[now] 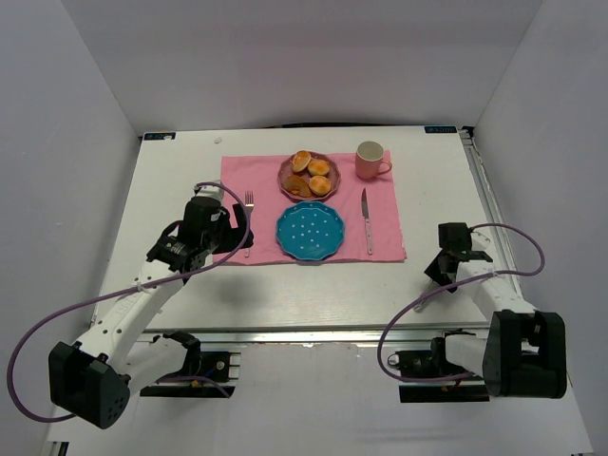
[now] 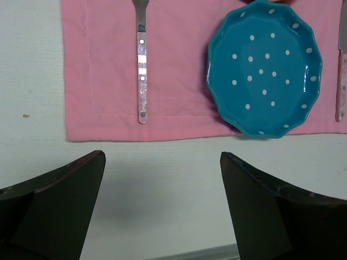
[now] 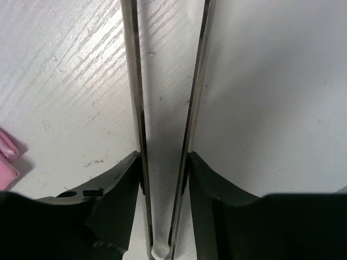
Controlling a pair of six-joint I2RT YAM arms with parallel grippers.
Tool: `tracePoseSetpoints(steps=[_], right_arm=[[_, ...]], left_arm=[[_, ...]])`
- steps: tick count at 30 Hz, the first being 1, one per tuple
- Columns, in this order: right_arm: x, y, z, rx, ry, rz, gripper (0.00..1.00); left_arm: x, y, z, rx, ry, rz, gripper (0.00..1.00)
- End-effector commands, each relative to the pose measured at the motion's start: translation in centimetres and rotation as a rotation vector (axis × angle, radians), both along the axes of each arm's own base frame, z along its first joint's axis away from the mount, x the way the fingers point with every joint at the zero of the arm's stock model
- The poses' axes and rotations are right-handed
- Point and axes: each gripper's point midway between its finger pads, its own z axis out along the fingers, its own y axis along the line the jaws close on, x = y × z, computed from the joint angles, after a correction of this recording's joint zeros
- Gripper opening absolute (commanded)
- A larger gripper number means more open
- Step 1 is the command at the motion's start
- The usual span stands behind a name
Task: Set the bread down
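Several golden-orange buns (image 1: 320, 168) are heaped on a pink plate (image 1: 282, 178) at the back of the pink placemat (image 1: 256, 180). An empty teal dotted plate (image 1: 310, 231) lies in front of it and also shows in the left wrist view (image 2: 265, 70). My left gripper (image 1: 237, 235) is open and empty (image 2: 162, 157), over bare table just off the placemat's near left edge. My right gripper (image 1: 448, 245) is shut on metal tongs (image 3: 133, 81), whose two blades stick out between my fingers, low over the table to the right of the placemat.
A fork (image 1: 249, 220) lies left of the teal plate (image 2: 142, 59), and a knife (image 1: 366, 220) lies to its right (image 2: 340, 81). A pink mug (image 1: 370, 160) stands at the back right of the placemat. White walls enclose the table.
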Motion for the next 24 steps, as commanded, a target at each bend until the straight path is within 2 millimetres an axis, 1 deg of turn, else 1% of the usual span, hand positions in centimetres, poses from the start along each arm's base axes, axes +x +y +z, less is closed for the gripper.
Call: tracePoseSetpoints(steps=[1,2,3,5,6,8,10,13,15,16,17,18,19,20,22,23,24], right_arm=[[1.2,-0.1,2.8,0.002,-0.078,-0.016,0.44],[1.5,-0.2,3.8,-0.001,-0.097,-0.018,0.44],[1.7,-0.4,5.8,-0.012,-0.127,-0.020,0.44],[2.0,-0.5,8.2,-0.020,-0.176,-0.010,0.44],[2.6,-0.4,10.1,-0.020,-0.216,-0.006,0.44],[2.4,-0.4,11.8,-0.021,-0.236,0.009,0.44],[2.4,-0.1,14.1,-0.016,-0.276,0.038,0.43],[2.3,0.4,16.2,-0.005,-0.290,0.085,0.44],[2.5,1.2,17.3,0.023,-0.306,0.135,0.44],[2.7,1.7,18.3,0.033,-0.329,0.169,0.44],[2.9,2.2,19.0,0.049,-0.347,0.200,0.44],[3.1,3.6,19.5,0.099,-0.365,0.255,0.44],[3.3,4.3,20.0,0.115,-0.378,0.301,0.44],[3.9,5.8,21.1,0.166,-0.415,0.372,0.45],[4.3,7.2,21.9,0.192,-0.432,0.448,0.45],[4.6,7.9,22.7,0.192,-0.443,0.495,0.45],[4.7,8.9,23.2,0.190,-0.447,0.539,0.45]], left_arm=[[0.5,0.1,1.9,-0.003,-0.046,0.005,0.98],[0.5,0.1,1.9,-0.002,-0.045,0.005,0.98],[0.6,0.1,2.0,-0.003,-0.048,0.005,0.98],[0.7,0.1,2.0,-0.003,-0.048,0.008,0.98],[0.8,0.0,2.0,-0.004,-0.049,0.007,0.98],[0.9,-0.1,2.1,-0.005,-0.052,0.007,0.98],[1.1,-0.2,2.1,-0.007,-0.052,0.008,0.98],[1.3,-0.2,2.3,-0.004,-0.056,0.011,0.98],[1.5,-0.1,2.4,-0.002,-0.059,0.014,0.98],[1.5,-0.1,2.5,0.001,-0.060,0.016,0.98],[1.6,-0.1,2.6,0.000,-0.063,0.019,0.98],[1.6,0.0,2.6,0.005,-0.061,0.022,0.98],[1.7,0.1,2.6,0.010,-0.062,0.028,0.98],[1.8,0.2,2.7,0.011,-0.064,0.030,0.98],[1.8,0.3,2.9,0.014,-0.067,0.039,0.98],[1.9,0.4,3.0,0.017,-0.072,0.048,0.98],[1.9,0.5,3.1,0.015,-0.074,0.054,0.98]])
